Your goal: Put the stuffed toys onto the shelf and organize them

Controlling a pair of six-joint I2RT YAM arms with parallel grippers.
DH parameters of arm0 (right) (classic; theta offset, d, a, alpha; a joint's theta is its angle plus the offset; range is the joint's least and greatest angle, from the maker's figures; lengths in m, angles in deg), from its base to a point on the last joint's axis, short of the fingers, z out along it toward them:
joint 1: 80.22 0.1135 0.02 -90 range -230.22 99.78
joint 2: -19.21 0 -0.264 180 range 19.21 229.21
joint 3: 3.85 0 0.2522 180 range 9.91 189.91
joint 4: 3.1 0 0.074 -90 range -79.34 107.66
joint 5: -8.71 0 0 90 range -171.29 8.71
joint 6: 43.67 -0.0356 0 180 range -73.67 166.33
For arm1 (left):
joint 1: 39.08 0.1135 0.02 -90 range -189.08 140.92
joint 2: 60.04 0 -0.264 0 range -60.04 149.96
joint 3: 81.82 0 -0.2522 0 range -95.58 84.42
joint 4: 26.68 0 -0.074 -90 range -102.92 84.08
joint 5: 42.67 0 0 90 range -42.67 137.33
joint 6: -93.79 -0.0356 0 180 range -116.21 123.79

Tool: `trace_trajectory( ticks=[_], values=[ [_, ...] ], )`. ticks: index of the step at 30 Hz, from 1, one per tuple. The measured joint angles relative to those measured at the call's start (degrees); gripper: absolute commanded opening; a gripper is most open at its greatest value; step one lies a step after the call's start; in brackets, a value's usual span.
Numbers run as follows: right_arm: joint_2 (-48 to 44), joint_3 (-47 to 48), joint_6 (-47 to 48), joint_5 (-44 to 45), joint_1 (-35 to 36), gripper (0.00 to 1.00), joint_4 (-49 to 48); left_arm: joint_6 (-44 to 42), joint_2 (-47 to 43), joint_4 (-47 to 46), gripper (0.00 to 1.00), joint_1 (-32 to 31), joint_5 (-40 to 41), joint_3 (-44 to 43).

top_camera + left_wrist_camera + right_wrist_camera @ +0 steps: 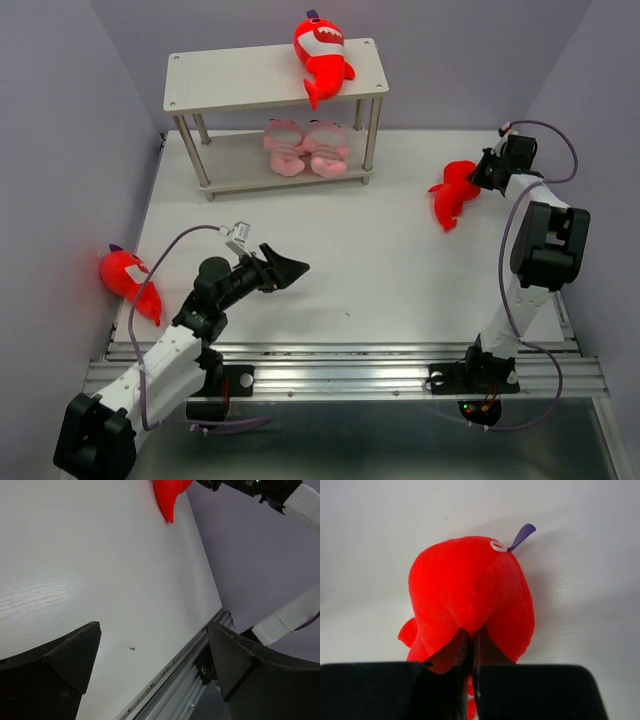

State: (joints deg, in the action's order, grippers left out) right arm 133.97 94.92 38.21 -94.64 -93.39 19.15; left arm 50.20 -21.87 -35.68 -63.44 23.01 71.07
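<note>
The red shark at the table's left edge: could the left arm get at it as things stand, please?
Probably yes. The red shark lies close beside the left arm with nothing between them; the left gripper is open and empty, though it points away and would need to swing back.

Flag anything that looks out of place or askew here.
The top shark lies askew on the shelf, its tail hanging over the front edge. A second shark lies at the table's left edge, far from the shelf. The right end effector pinches the third shark.

red sharks point(325, 50), pink striped pigs point(305, 147), pale shelf point(240, 80)
</note>
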Motion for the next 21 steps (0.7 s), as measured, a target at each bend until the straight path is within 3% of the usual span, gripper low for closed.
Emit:
trace_trajectory(
  ticks=[9,15,21],
  values=[
    [-19.1,-15.3,-0.2,-17.94,-1.9,0.01,-0.44,5.16,16.46,-15.37,0.99,-16.41,1.81,-0.5],
    [-36.06,-26.73,-8.41,-36.48,-2.49,0.01,-5.66,4.96,33.24,-21.29,0.99,-25.29,5.62,-11.72],
    [-44.11,-35.04,-17.79,-45.59,-2.47,0.01,-8.15,3.52,46.03,-24.87,0.99,-31.08,6.93,-27.36]
  ],
)
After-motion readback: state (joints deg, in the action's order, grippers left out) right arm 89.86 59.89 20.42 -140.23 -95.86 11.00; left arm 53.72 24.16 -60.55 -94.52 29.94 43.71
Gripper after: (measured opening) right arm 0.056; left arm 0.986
